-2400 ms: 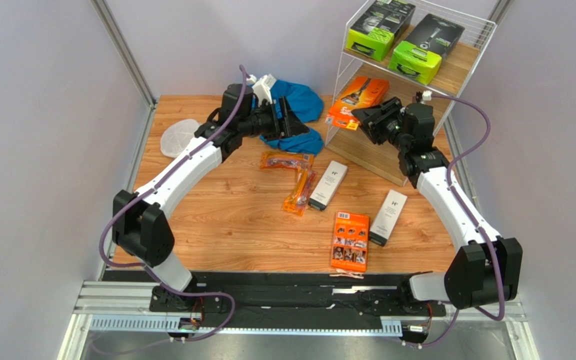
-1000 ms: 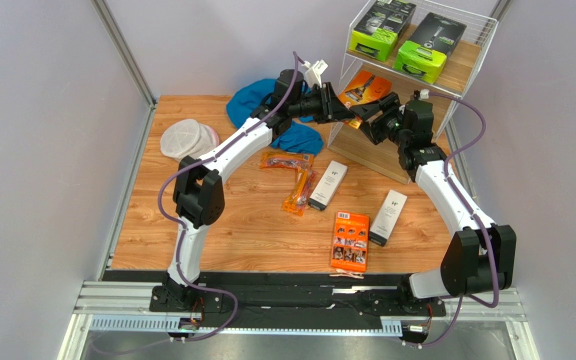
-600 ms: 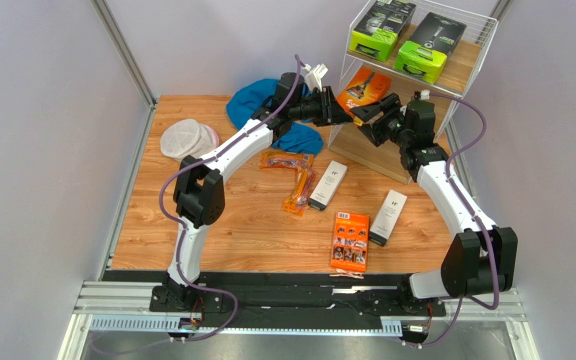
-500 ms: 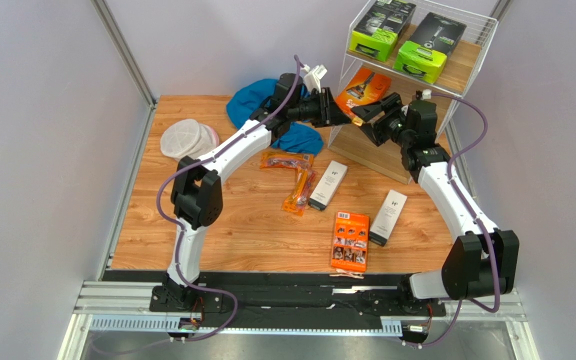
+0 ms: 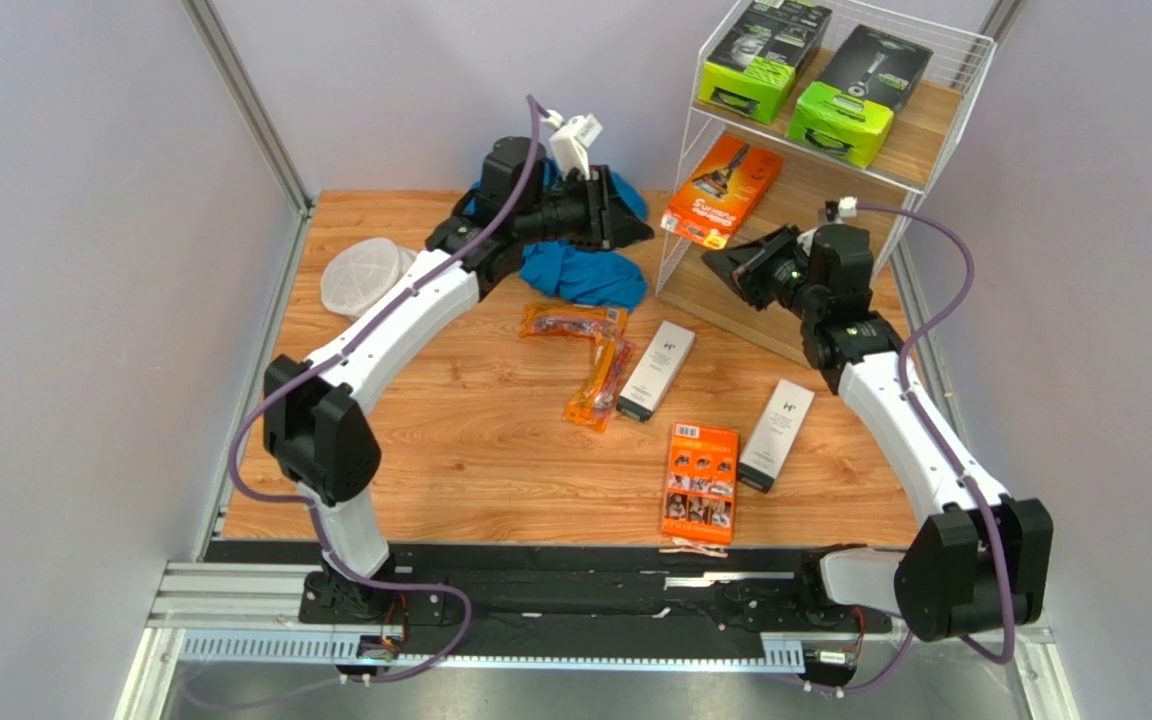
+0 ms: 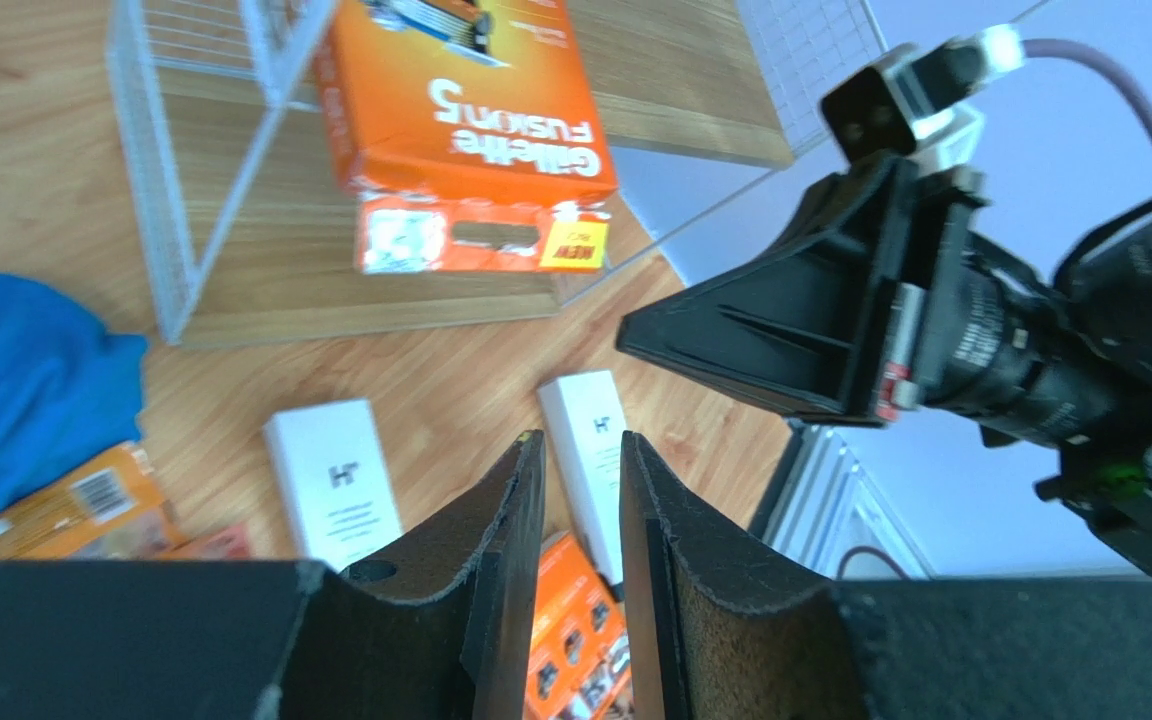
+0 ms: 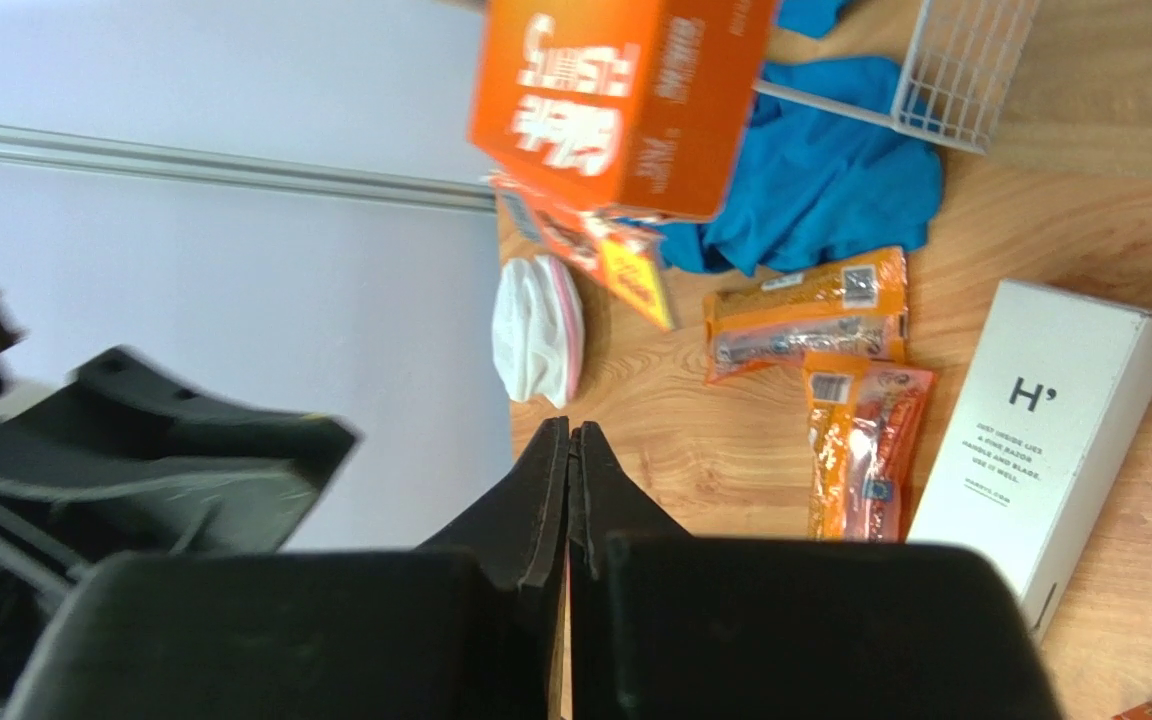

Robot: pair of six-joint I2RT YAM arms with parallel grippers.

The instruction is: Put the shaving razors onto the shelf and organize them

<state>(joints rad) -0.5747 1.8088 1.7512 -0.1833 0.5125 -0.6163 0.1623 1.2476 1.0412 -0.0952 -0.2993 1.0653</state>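
In the overhead view, the shelf (image 5: pixel 940 146) stands at the far right corner of the counter (image 5: pixel 462 435). Two lime-green boxes (image 5: pixel 760 57) sit side by side on its top board. An orange carton (image 5: pixel 717 192) lies tilted on the middle board, with one end jutting past the wire frame. The left pincer (image 5: pixel 624 225) hovers over the blue cloth (image 5: pixel 585 273), apart from that carton. The right pincer (image 5: pixel 723 258) points at the shelf's open side, just below the carton and not touching it. Out on the counter lie two bags of disposables (image 5: pixel 575 321), two slim white boxes (image 5: pixel 656 368), a second orange carton lying flat (image 5: pixel 699 480), and a round white pouch (image 5: pixel 360 275) far left.

From the left wrist, the left pincer (image 6: pixel 579 447) shows a narrow gap between its fingers (image 6: pixel 515 570) with nothing in it. The orange carton (image 6: pixel 462 120) overhangs the board edge ahead. The right pincer (image 6: pixel 793 323) reaches in from the right. The slim white boxes (image 6: pixel 330 480) lie below.

From the right wrist, the right pincer (image 7: pixel 567 435) has its fingertips pressed together and holds nothing. The orange carton (image 7: pixel 612 90) sits above, beside the shelf wire (image 7: pixel 973 68). The blue cloth (image 7: pixel 838 180), the bags (image 7: pixel 808 308), the pouch (image 7: pixel 537 330) and one white box (image 7: pixel 1048 420) are on the counter.
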